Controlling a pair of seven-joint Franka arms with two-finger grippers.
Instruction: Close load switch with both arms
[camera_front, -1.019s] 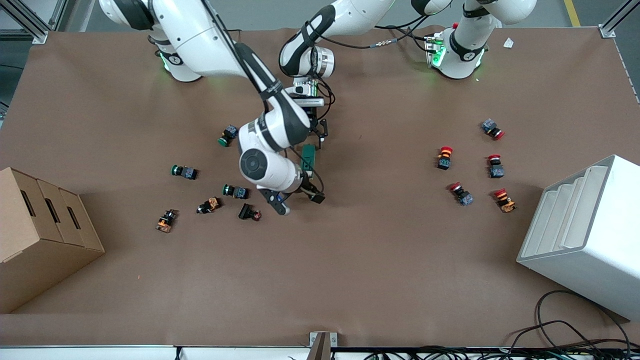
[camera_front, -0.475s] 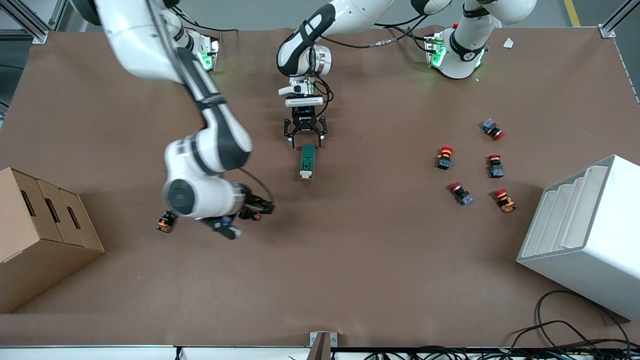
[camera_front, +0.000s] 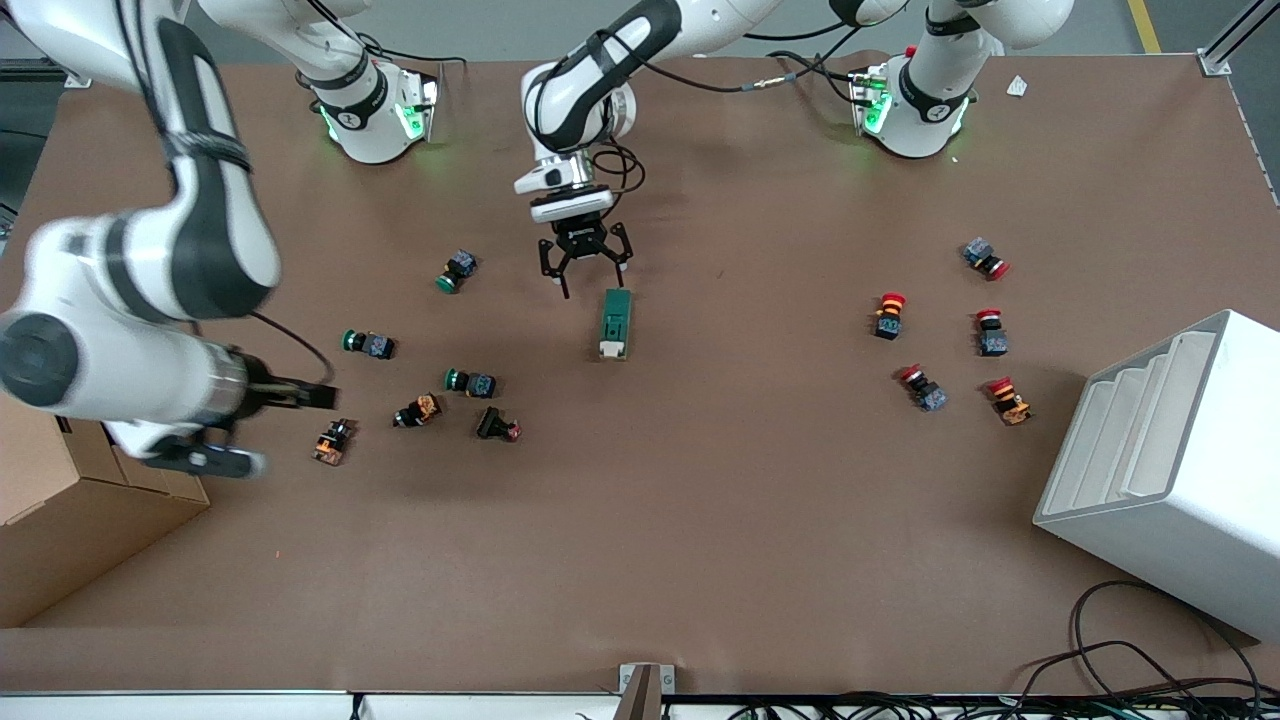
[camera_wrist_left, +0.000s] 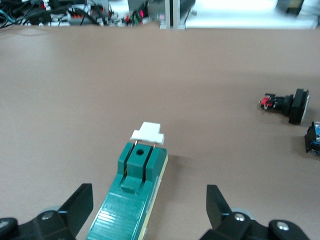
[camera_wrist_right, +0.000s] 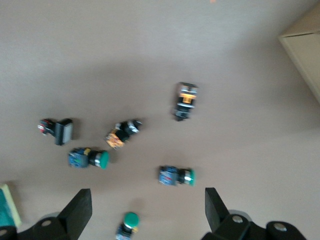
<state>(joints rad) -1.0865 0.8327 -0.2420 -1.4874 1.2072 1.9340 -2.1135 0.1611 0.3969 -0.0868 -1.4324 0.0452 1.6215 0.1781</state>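
load switch: ribbed green block, white handle | left gripper: spread, just above | right gripper: spread, seemingly airborne

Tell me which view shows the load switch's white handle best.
Left wrist view: the load switch fills the foreground between the open left gripper, white handle clear. Front view shows it small; right wrist view catches only an edge.

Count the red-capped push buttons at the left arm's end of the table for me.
5. One lies farthest from the front camera; two sit side by side in the middle; two lie nearest, beside the white bin. None seem hidden.
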